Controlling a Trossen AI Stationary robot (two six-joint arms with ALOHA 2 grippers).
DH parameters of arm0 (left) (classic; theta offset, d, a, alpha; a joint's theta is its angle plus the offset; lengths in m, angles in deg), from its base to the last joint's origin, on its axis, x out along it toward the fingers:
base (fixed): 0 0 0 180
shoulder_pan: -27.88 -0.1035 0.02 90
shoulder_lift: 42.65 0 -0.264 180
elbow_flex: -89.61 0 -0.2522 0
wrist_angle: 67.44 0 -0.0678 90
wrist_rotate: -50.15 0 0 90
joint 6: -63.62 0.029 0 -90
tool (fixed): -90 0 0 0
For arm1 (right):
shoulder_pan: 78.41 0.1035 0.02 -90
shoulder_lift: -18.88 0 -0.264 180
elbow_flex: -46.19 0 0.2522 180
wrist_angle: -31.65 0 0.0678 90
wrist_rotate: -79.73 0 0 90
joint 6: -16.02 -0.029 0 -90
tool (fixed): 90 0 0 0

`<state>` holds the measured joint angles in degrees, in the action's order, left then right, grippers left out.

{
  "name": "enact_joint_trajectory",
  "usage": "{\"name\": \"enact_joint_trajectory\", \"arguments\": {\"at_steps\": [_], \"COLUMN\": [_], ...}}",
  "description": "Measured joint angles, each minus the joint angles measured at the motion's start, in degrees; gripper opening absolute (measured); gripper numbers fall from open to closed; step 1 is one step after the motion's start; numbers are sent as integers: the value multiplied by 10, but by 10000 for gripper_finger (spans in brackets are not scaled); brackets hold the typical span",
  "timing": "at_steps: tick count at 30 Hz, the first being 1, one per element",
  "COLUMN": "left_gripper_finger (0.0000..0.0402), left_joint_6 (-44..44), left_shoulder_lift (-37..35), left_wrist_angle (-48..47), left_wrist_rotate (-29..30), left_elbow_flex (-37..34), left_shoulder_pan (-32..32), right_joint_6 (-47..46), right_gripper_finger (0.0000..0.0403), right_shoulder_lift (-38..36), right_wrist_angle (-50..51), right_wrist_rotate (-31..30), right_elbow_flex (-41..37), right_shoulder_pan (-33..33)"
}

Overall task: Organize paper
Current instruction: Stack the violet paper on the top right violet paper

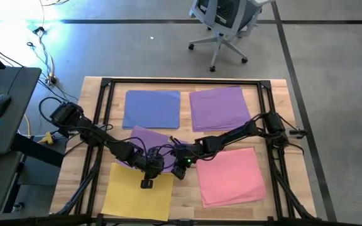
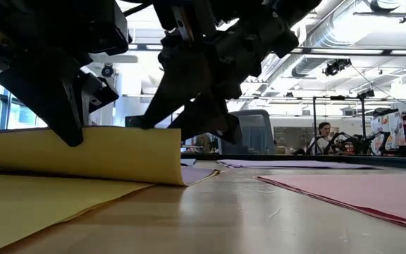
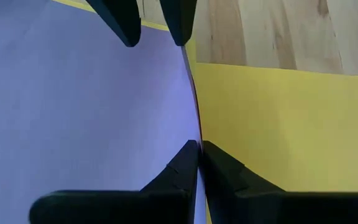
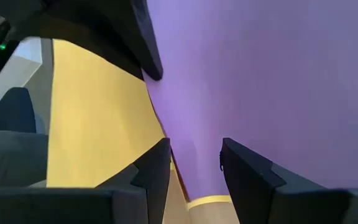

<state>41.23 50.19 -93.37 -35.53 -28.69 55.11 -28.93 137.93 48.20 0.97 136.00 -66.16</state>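
A yellow sheet [image 1: 137,196] lies at the table's near left, with a purple sheet [image 1: 148,137] overlapping its far edge. In the low view the yellow sheet's far edge [image 2: 118,152] stands raised off the table. My left gripper [image 3: 199,152] is shut on that raised edge. Farther along the same edge, my right gripper [image 4: 194,163] is open, with purple paper [image 4: 197,140] showing in the gap between its fingers. I cannot tell whether they touch the paper. In the high view the two grippers [image 1: 147,178] [image 1: 178,172] meet at mid-table. My left gripper pinches the raised paper edge [image 3: 195,134] between its two fingers, the purple sheet on one side and the yellow sheet on the other. The fingers slant down from the table's left. The pinched edge stands up off the table [image 2: 83,144] while the near part of the yellow sheet [image 2: 41,204] lies flat.
A blue sheet [image 1: 152,108] and a second purple sheet [image 1: 219,107] lie flat at the far side, a pink sheet [image 1: 231,177] at the near right. Black frame rails [image 1: 105,85] border the tabletop. An office chair [image 1: 225,25] stands beyond the far edge.
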Motion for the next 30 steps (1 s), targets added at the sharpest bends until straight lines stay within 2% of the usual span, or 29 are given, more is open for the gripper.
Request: {"name": "enact_joint_trajectory", "arguments": {"at_steps": [13, 22, 30], "left_gripper_finger": [0, 0, 0], "left_joint_6": [0, 0, 0], "left_shoulder_lift": [0, 0, 0], "left_wrist_angle": [0, 0, 0], "left_wrist_rotate": [0, 2, 2], "left_elbow_flex": [0, 0, 0], "left_shoulder_pan": [0, -1, -1], "right_joint_6": [0, 7, 19], "right_gripper_finger": [126, 125, 125], "right_shoulder_lift": [0, 0, -1], "right_wrist_angle": [-13, -13, -13], "right_wrist_rotate": [53, 43, 68], "right_elbow_flex": [0, 0, 0], "right_shoulder_pan": [-8, -9, -21]}}
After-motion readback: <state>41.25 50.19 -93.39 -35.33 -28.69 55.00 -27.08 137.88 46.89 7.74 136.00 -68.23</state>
